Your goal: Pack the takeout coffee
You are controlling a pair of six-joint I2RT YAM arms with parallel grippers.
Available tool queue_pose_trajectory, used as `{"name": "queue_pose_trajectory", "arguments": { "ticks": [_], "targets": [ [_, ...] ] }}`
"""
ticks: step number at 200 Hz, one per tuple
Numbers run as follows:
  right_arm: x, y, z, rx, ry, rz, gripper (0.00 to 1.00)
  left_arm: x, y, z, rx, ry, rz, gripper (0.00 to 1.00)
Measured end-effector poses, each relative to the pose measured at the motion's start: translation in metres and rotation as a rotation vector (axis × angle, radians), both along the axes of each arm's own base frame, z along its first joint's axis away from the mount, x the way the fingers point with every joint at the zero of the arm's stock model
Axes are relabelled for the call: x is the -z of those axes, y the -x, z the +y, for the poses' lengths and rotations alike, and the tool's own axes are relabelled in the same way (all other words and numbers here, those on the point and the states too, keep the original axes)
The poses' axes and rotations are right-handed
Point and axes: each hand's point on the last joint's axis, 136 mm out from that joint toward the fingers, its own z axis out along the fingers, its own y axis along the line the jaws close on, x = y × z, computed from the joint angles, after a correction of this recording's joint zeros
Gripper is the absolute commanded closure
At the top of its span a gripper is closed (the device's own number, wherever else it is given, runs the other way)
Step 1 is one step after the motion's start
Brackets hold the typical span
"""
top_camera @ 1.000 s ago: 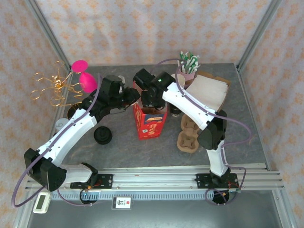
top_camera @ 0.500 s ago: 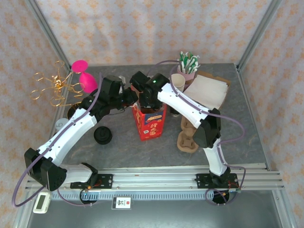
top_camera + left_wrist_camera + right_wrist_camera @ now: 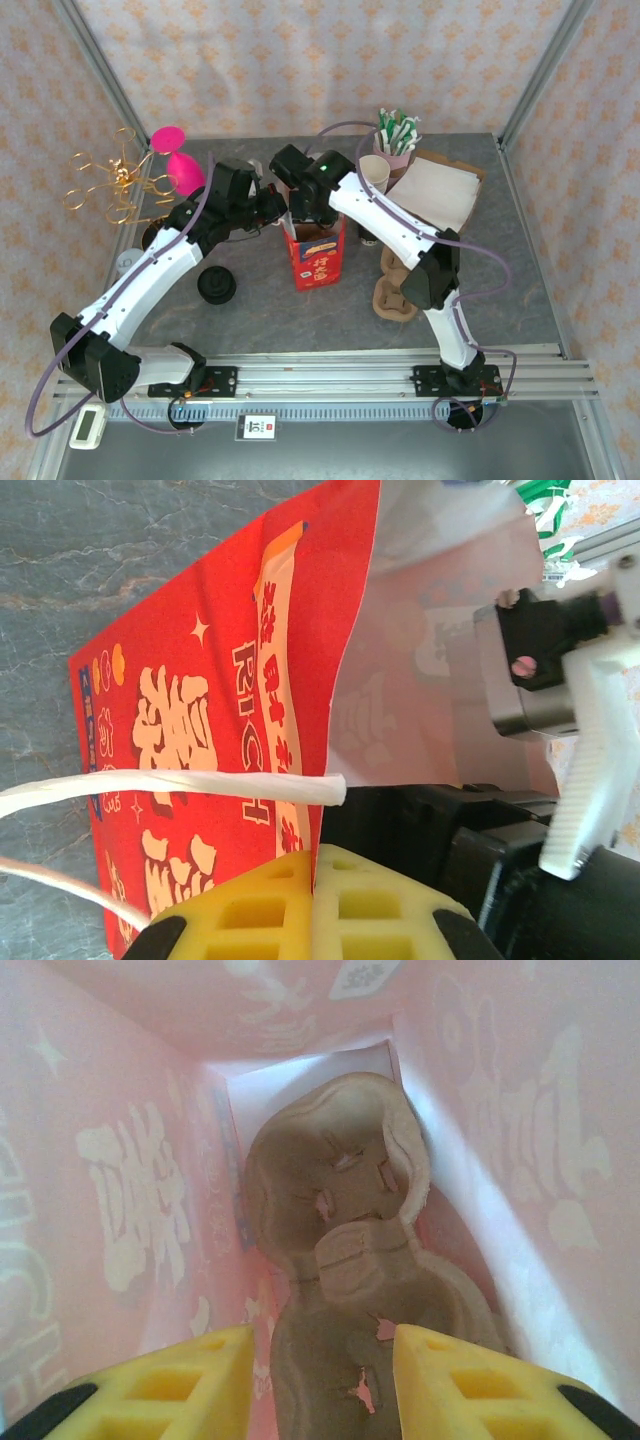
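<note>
1. Where the two arms meet over the grey marbled worktop (image 3: 270, 310), a red paper bag with pale lettering (image 3: 318, 262) stands upright with its mouth open at the top.
2. Left hand (image 3: 281, 210) sits at the bag's left rim. In the wrist view its yellow fingers (image 3: 250, 910) are pressed together with the bag's paper edge pinched between them.
3. White twisted-paper handle (image 3: 150, 780) runs out from that pinched rim across the bag's printed face.
4. Right hand (image 3: 312, 222) points down into the bag's mouth. Its yellow fingers (image 3: 160, 1370) stand moderately apart and grip nothing.
5. Brown moulded-pulp cup carrier (image 3: 340, 1200) lies inside the bag, down at the bottom and along the inner walls. It shows through the gap between the right fingers, beyond them. Contact with the fingers: cannot tell.
6. More brown pulp carriers (image 3: 395, 285) lie on the worktop just right of the bag.
7. Tan paper cup (image 3: 374, 172) stands behind the bag, beside a pink pot of green-and-white sticks (image 3: 397, 135).
8. Black round lid (image 3: 216, 287) lies left of the bag, apart from it.
</note>
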Motion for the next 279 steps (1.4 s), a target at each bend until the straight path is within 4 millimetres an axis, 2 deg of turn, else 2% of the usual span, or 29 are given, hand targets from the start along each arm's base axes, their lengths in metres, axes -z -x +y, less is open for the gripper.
{"name": "queue_pose_trajectory", "arguments": {
  "ticks": [72, 100, 144, 178, 279],
  "targets": [
    [0.003, 0.004, 0.002, -0.045, 0.013, 0.007, 0.68, 0.001, 0.0, 0.002, -0.01, -0.008, 0.002, 1.0],
    [0.013, 0.006, 0.0, -0.067, 0.04, 0.023, 0.7, 0.001, 0.0, 0.002, -0.01, -0.008, 0.003, 1.0],
    [0.021, 0.002, -0.007, -0.078, 0.064, 0.035, 0.7, -0.001, 0.0, -0.001, -0.002, 0.011, 0.003, 1.0],
    [0.022, -0.002, -0.011, -0.068, 0.078, 0.024, 0.65, 0.002, -0.002, -0.003, 0.002, 0.014, 0.011, 1.0],
    [0.072, -0.013, -0.014, -0.047, 0.147, 0.071, 0.62, 0.005, -0.003, 0.001, -0.021, 0.0, 0.016, 1.0]
  ]
}}
